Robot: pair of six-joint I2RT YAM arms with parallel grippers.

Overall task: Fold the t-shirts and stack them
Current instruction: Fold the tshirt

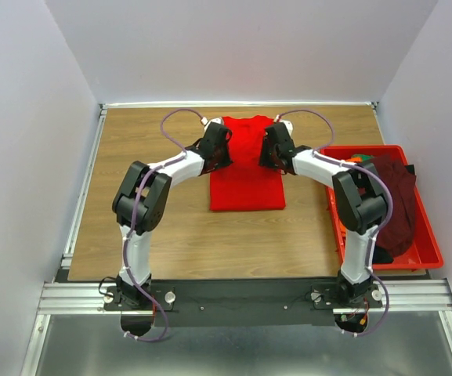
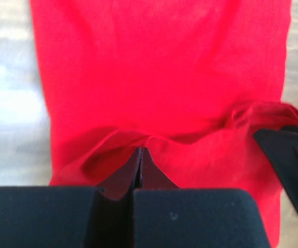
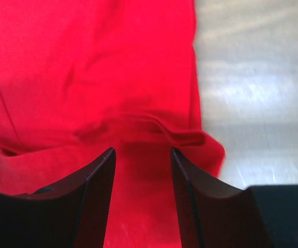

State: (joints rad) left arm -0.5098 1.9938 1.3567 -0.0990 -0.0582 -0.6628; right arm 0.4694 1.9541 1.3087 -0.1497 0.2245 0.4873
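A bright red t-shirt (image 1: 247, 176) lies folded into a long strip in the middle of the wooden table. My left gripper (image 1: 222, 157) is at the strip's far left edge. In the left wrist view it (image 2: 141, 151) is shut, and a raised fold of the red t-shirt (image 2: 159, 77) meets its tips. My right gripper (image 1: 270, 157) is at the far right edge. In the right wrist view it (image 3: 142, 152) is open, its jaws over a wrinkled fold of the red t-shirt (image 3: 87, 67). A dark maroon t-shirt (image 1: 394, 196) and an orange one (image 1: 359, 159) lie in the bin.
A rigid red plastic bin (image 1: 425, 249) stands at the table's right edge beside the right arm. Bare wooden table (image 1: 131, 141) lies left of the shirt and in front of it. White walls enclose the table on three sides. The right gripper's finger (image 2: 288, 165) shows in the left wrist view.
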